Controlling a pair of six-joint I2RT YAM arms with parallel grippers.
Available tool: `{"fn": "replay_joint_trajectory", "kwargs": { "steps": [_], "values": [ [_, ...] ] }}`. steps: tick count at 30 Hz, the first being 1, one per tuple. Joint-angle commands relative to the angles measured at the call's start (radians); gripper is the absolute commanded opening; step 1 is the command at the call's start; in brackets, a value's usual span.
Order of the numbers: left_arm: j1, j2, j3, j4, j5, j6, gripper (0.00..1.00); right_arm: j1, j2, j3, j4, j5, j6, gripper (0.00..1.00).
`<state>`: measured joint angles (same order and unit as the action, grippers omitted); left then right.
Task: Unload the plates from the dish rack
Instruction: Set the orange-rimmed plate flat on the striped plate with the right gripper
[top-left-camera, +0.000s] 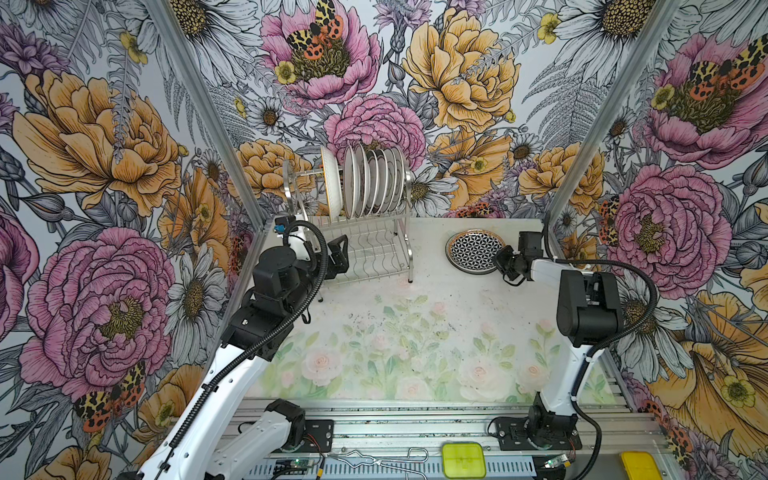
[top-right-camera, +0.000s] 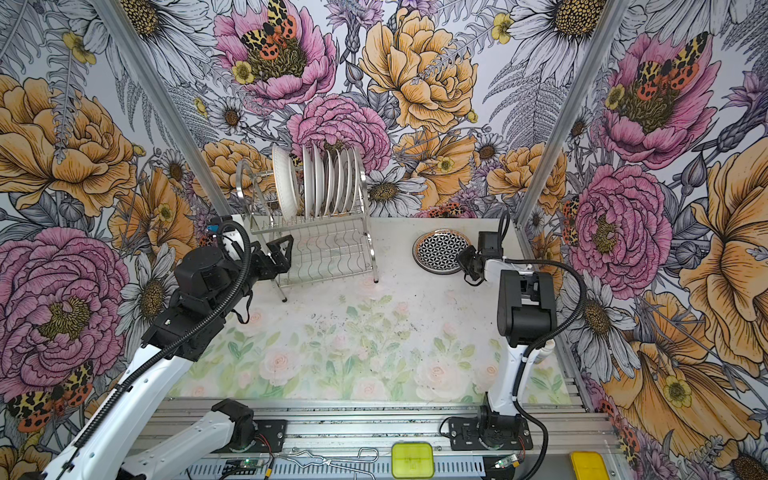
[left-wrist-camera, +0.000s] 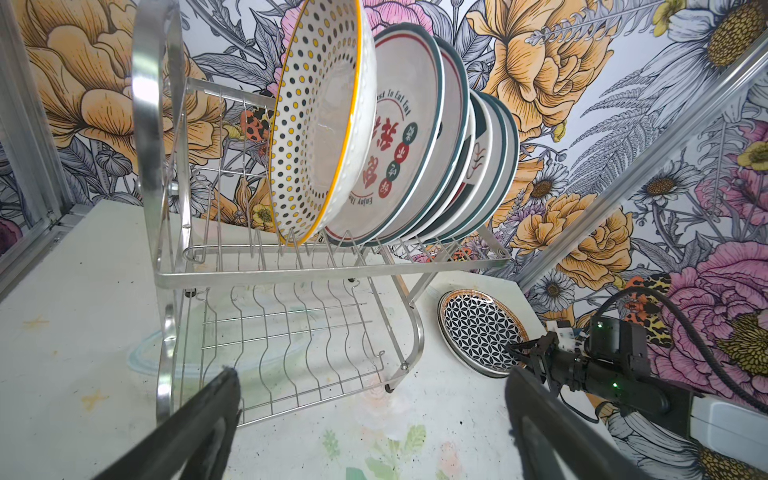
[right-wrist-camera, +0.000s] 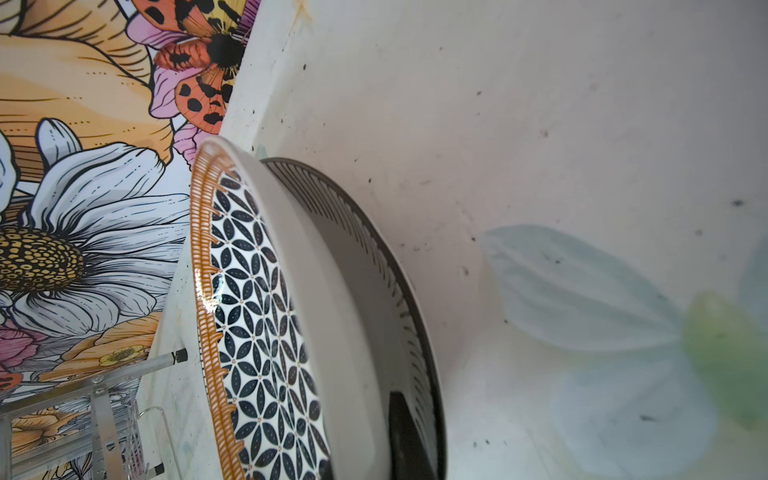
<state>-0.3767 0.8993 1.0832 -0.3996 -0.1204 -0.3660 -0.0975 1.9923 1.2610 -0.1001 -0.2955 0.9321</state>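
Now on the dish rack (top-left-camera: 361, 220): plates (top-left-camera: 376, 180) standing on edge in the upper tier, packed toward the right end; lower tier bare.
Axis of the row: along the rack, left to right in both top views; faces turned to the rack ends.
Nearest plate: dotted plate (left-wrist-camera: 316, 124) with yellow edge, at the left end of the row.
Left gripper (top-left-camera: 337, 258): spread wide, holding nothing, beside the rack's left front corner, at about the height of the upper tier.
Direction to the target: further back from the left gripper, slightly rightward.
Right gripper (top-left-camera: 503, 261): pressed together at the rim of the patterned plate (top-left-camera: 471, 249), one dark finger visible under that rim; apparently pinching it.
Unloaded so far: patterned plate lying on a striped plate (right-wrist-camera: 374, 249), on the table (top-left-camera: 415, 324) right of the rack.
Nearer arm: left, clearly; probably needs to rise and take the dotted rim from above.
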Motion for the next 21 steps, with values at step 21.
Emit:
{"fn": "replay_joint_trajectory", "kwargs": {
  "steps": [21],
  "values": [
    [0.035, -0.023, -0.043, 0.047, 0.084, -0.016, 0.99, 0.021, -0.006, 0.064, -0.017, 0.081, -0.039, 0.34]
  ]
}}
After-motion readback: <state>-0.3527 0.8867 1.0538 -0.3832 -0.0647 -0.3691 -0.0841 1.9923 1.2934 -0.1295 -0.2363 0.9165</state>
